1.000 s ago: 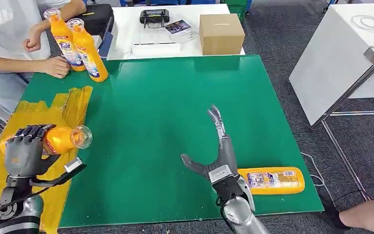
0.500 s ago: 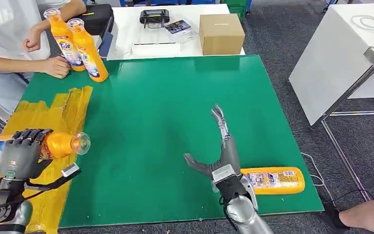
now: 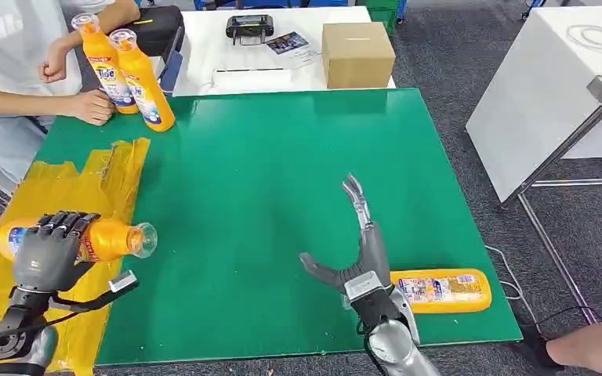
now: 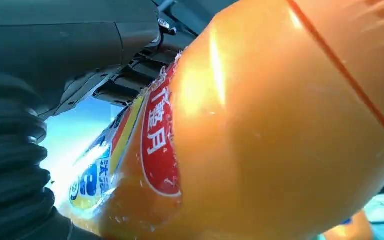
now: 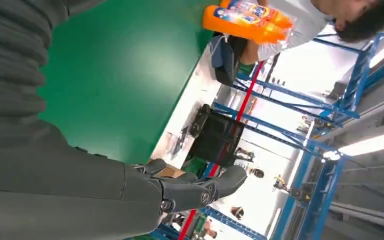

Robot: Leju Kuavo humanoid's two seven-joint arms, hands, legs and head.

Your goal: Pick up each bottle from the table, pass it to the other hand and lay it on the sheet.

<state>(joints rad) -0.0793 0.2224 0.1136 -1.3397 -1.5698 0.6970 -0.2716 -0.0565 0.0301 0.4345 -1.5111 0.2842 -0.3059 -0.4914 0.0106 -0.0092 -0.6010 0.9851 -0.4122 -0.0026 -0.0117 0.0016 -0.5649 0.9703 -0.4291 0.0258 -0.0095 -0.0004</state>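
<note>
Evidently the laying-down step was underway: the left hand (image 3: 45, 254) gripped an orange plastic detergent bottle (image 3: 108, 239) over the crinkled yellow sheet (image 3: 86, 184); the right hand (image 3: 353, 254) hung open. Next, lower and release.

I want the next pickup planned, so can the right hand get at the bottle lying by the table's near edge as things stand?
Probably yes: the right hand is open and holds nothing, and the lying bottle sits right beside its wrist on the green table with nothing between.
</note>
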